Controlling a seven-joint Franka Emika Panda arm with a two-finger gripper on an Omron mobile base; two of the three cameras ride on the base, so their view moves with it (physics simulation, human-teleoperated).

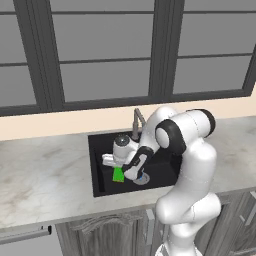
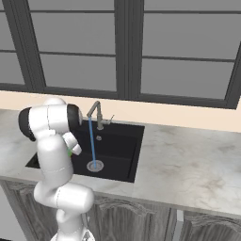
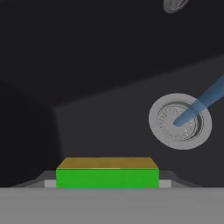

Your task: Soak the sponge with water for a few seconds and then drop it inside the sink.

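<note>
Now you are looking at a pale marbled countertop (image 1: pixel 45 175) running under dark-framed windows (image 2: pixel 117 47), where the jaws are clenching the sponge (image 1: pixel 118 174) above the black sink (image 2: pixel 120 155), beside the water (image 2: pixel 92 143) falling onto the drain (image 3: pixel 180 121).

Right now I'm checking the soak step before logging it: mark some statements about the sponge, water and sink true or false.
1. The gripper is shut on the sponge. True.
2. The water is off. False: a blue stream falls from the faucet to the drain.
3. The sponge lies on the counter. False: it is held over the sink.
4. The stream hits the sponge. False: in the hand view it lands on the drain, beside the sponge.
5. The sink is black. True.
</note>
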